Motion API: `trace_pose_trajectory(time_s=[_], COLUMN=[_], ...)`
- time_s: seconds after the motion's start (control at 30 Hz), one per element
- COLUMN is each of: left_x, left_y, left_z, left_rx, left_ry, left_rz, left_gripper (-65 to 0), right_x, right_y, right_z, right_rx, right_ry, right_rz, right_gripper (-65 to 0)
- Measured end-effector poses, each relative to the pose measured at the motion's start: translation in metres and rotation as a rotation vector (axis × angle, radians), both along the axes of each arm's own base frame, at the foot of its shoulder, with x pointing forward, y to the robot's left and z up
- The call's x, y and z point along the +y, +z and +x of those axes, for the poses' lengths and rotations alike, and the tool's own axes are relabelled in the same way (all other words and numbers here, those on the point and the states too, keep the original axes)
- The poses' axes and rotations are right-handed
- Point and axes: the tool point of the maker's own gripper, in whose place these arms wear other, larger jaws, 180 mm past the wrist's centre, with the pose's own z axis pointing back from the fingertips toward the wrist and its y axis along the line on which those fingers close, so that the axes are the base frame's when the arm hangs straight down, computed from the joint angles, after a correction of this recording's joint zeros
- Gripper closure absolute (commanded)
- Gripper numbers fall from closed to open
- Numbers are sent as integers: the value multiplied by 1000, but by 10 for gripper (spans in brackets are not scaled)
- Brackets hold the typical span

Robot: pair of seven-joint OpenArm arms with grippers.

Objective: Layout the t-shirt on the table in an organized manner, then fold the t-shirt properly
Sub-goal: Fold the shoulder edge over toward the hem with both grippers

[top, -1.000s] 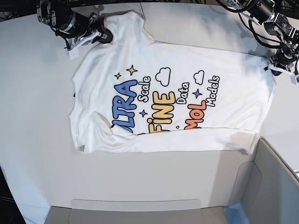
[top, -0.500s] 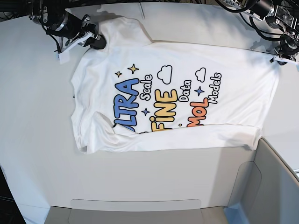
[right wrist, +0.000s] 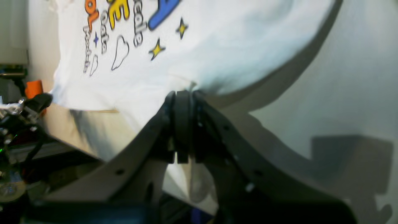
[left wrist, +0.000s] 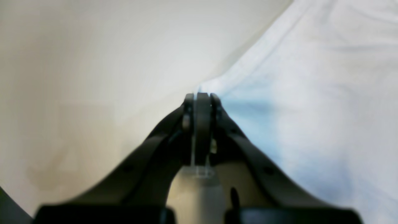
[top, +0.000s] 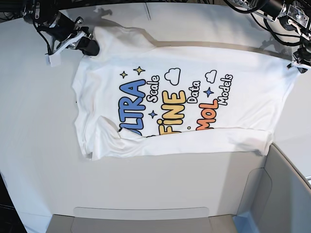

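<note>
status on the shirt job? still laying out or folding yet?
Done: the t-shirt lies print-up on the table, mostly spread. In hand: the left gripper and right gripper are each shut on a far corner, with the far edge raised off the table and casting a shadow. Left: the near edge is folded over the lower part of the print and one sleeve is bunched; flatten those, then fold. No proper fold is made yet.

both arms are showing as black machinery looped with black cables, the left arm (top: 284, 12) carrying silvery metal fittings. each gripper, left gripper (left wrist: 202, 97) and right gripper (right wrist: 183, 93), is tapering into curved matte-black fingers (small round screw holes dotting them).
</note>
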Motion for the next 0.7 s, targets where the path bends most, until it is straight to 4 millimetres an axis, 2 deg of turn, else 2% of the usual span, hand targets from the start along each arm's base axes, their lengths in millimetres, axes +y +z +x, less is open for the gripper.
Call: trace_pose_trajectory(time_s=[0.23, 0.43, 0.53, 0.7], left_x=[-5, -6, -18, -36], left_y=[-5, 2, -1, 0], left_z=[-5, 12, 25, 50], left_rx=[54, 12, 39, 36], left_ry=[-1, -8, -73, -161], left_rz=[-35, -35, -29, -27], left_gripper=[0, 0, 0, 0], right_x=[-4, -3, -4, -7], right_y=[13, 16, 21, 11], right_z=[20, 31, 41, 51], right_rx=[-79, -103, -132, -90], right_ry=[16, 21, 20, 57], right_rz=[-19, -15, -17, -32], right_gripper=[0, 0, 0, 0])
